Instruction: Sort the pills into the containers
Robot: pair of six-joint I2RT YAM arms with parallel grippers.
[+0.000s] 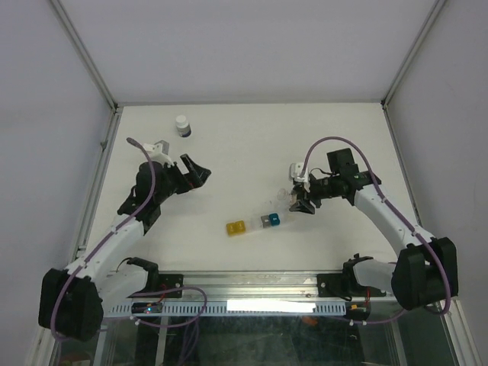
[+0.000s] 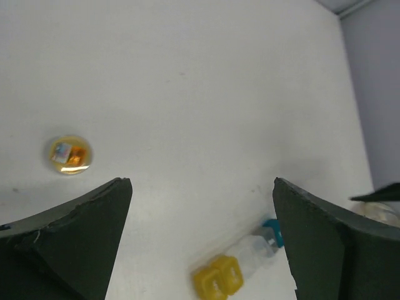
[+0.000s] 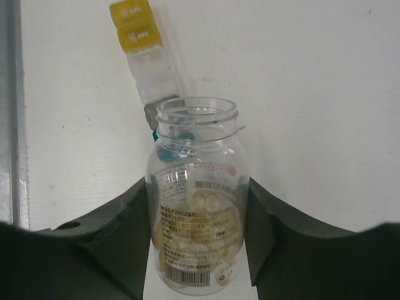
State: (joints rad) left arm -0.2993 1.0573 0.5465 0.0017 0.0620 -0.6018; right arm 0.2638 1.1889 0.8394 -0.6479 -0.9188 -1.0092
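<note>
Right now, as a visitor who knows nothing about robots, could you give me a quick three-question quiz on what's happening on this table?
1. True or false: the left gripper is holding something.
2. The right gripper grips: A) a clear bottle; B) a spoon; C) nothing.
3. Fill in: on the pillbox strip, the end cube farthest from the bottle is coloured ____.

Key: 1 false, its jaws are wide open and empty; 2 A; 3 yellow.
</note>
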